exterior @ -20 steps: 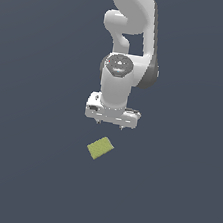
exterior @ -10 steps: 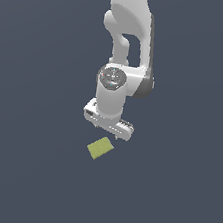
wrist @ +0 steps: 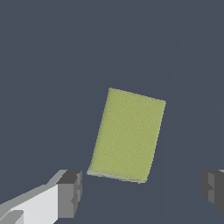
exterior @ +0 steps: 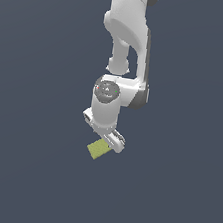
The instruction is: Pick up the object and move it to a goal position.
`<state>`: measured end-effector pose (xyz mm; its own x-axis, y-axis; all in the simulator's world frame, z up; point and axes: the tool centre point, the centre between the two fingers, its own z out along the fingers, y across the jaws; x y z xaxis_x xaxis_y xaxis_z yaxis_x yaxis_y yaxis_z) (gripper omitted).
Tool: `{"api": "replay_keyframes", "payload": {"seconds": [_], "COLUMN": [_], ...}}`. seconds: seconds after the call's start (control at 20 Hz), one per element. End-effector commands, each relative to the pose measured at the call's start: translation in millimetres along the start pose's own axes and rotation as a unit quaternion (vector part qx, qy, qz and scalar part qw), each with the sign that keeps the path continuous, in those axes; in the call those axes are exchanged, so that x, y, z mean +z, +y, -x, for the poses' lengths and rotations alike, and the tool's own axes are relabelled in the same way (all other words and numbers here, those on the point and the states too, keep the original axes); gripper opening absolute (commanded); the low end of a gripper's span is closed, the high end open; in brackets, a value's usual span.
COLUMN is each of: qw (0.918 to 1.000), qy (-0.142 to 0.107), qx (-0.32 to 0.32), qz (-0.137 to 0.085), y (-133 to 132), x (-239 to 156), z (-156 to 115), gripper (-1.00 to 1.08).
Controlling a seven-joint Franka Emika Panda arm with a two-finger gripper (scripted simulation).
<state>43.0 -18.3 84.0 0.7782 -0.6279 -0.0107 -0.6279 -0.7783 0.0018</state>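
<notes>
the pincer [wrist: 140, 188] is spread just short of the block [wrist: 127, 135]; centre over it before lowering and pinching its narrow sides.

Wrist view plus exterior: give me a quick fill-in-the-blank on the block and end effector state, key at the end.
1. The block is olive yellow-green and ____ in shape.
2. In the wrist view the end effector has its fingers spread ____ than the block.
3. The fingers are ____ touching the block.
4. In the exterior view the block rests on the dark ____.

Missing words: rectangular; wider; not; floor
</notes>
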Motion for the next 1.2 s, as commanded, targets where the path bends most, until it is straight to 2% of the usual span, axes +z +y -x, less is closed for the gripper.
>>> {"api": "replay_keyframes", "payload": {"seconds": [0.0,0.5,0.9,1.15], "qw": [0.9995,0.9951,0.9947,0.9946], "qy": [0.001,0.005,0.005,0.005], "qx": [0.031,0.099,0.103,0.104], "qz": [-0.001,-0.001,-0.001,-0.001], "y": [-1,-1,-1,-1], "x": [7,22,27,46], "z": [-5,-14,-14,-15], "gripper": [1.0,1.0,1.0,1.0]}}
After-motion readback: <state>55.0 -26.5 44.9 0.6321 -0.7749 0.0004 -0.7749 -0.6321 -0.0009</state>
